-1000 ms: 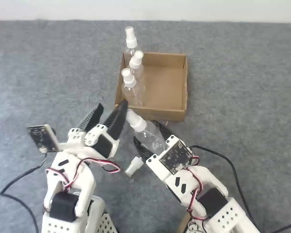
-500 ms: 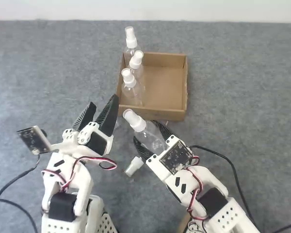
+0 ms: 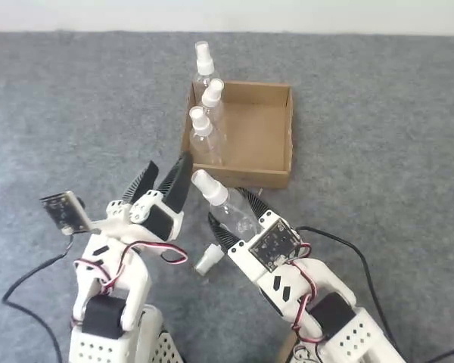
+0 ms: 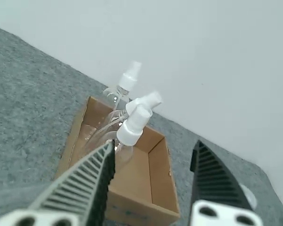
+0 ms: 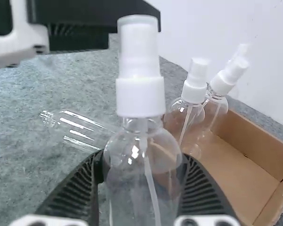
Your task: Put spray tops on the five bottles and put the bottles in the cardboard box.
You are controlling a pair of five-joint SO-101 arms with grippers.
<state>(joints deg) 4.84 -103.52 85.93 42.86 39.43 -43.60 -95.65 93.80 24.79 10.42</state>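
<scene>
**Right gripper** (image 3: 227, 206) is closed around a capped bottle (image 3: 238, 215) near the tabletop's middle, just short of the near wall of the cardboard box (image 3: 276, 176). **Left gripper** (image 3: 170, 162), jaws spread and empty, hovers beside the box's near-left corner. Likely faults:
- the smooth round bottle slips or tilts in the grip;
- its base catches the wall;
- the left arm blocks the path or knocks the standing bottles (image 3: 204, 140) inside.
</scene>
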